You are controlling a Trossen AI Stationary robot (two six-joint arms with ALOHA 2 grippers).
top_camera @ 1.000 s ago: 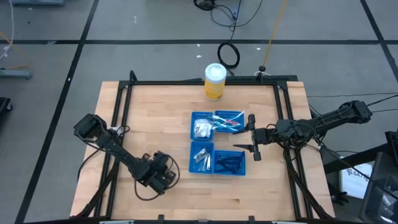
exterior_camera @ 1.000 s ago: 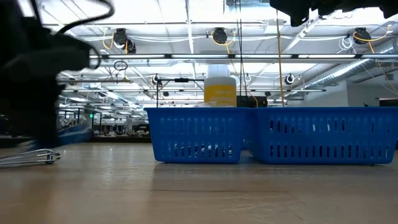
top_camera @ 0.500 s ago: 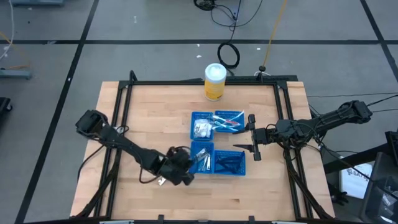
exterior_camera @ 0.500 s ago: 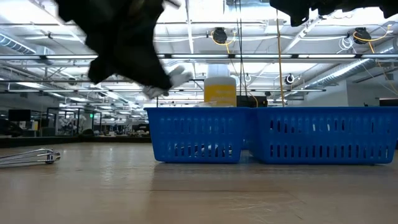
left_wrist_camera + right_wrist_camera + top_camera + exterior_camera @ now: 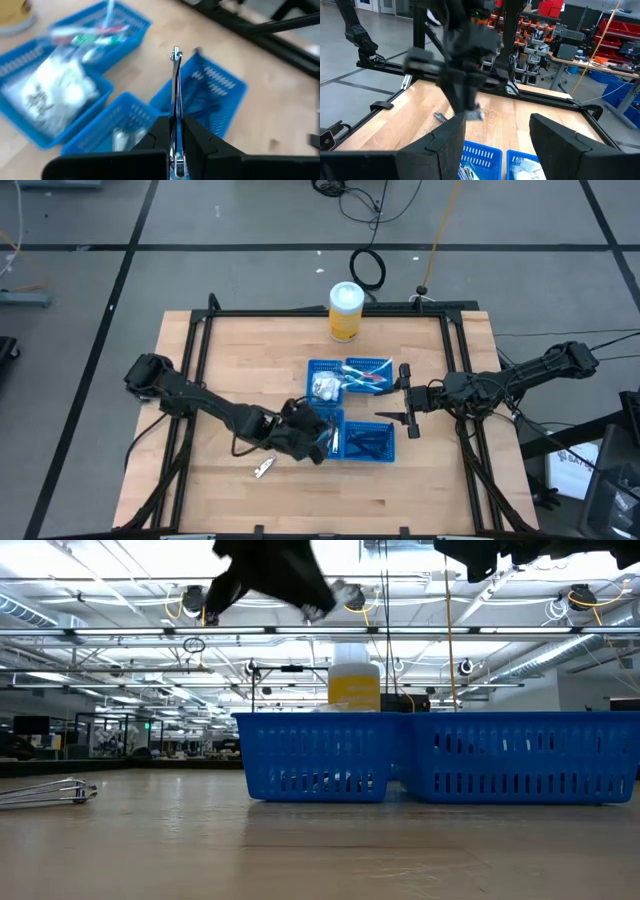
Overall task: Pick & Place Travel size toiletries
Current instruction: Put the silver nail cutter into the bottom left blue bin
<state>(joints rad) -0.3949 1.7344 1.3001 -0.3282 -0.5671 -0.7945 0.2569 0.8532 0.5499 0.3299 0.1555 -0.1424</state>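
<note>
My left gripper (image 5: 318,440) hovers above the near left blue tray (image 5: 324,432), shut on a thin silvery tweezer-like piece (image 5: 176,75) that points ahead of the fingers. A second silvery piece (image 5: 263,468) lies flat on the wood near the table's front; it also shows in the low view (image 5: 45,792). The other trays hold white packets (image 5: 323,387), toothbrushes (image 5: 368,374) and dark blue sticks (image 5: 368,442). My right gripper (image 5: 405,395) is open and empty, high beside the trays' right side. My left gripper pinches the silvery piece by its rear end (image 5: 175,142) between its two fingers. The piece lies along the fingers and sticks out well beyond them, its free end (image 5: 176,54) forward. It is lifted clear, above the trays; it also shows in the low view (image 5: 318,610).
A tall yellow canister with a white lid (image 5: 345,311) stands at the table's far edge behind the trays. Black frame rails (image 5: 195,370) run along the table's left, right and far sides. Bare wood lies left of and in front of the trays.
My left gripper has risen from the table's near left part and gone right and toward the far edge, to above the near left tray, carrying a silvery piece lifted clear. The other silvery piece has stayed on the wood where the gripper was.
</note>
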